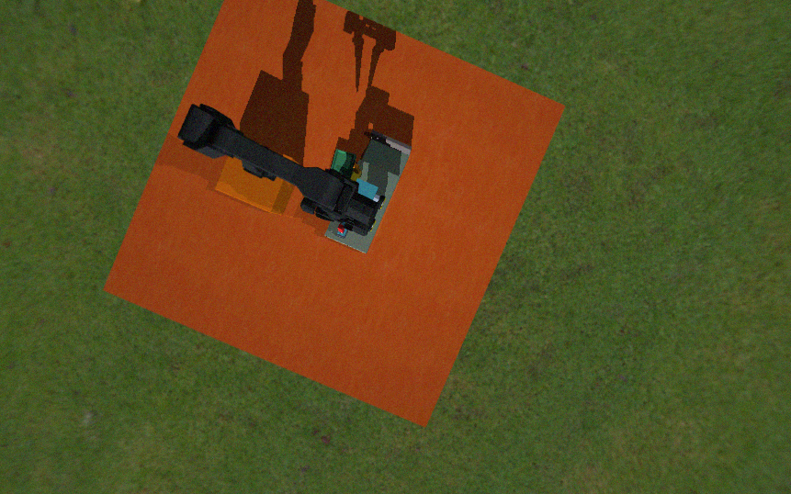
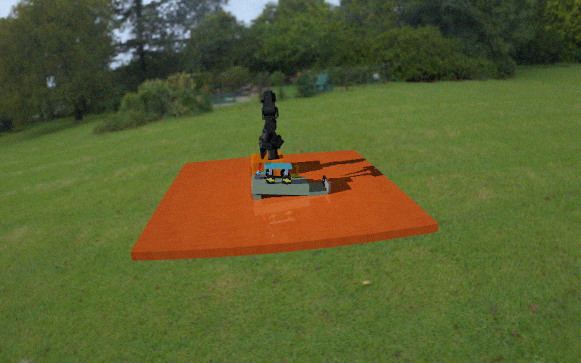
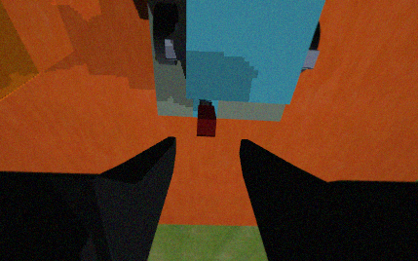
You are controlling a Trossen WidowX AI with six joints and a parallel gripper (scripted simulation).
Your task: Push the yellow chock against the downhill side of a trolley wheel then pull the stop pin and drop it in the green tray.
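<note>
Dim table, long hard shadows toward top edge; grain in 3 views (noticeable).

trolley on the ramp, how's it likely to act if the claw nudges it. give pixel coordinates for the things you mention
The trolley (image 1: pixel 367 188) (image 2: pixel 278 166) (image 3: pixel 249 44) would probably roll, since it stands on wheels on a sloped ramp (image 1: pixel 355 244) (image 2: pixel 279 187) (image 3: pixel 171 93). Its flat blue top looks stiff, so it likely wouldn't flex.

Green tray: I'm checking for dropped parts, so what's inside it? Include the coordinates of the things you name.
The green open tray (image 1: pixel 343 161) shows only partly shadowed floor; the black arm (image 1: pixel 318 184) (image 2: pixel 268 126) may cover its edge. The red-headed stop pin (image 1: pixel 341 230) (image 2: pixel 259 166) (image 3: pixel 207 121) is outside.
</note>
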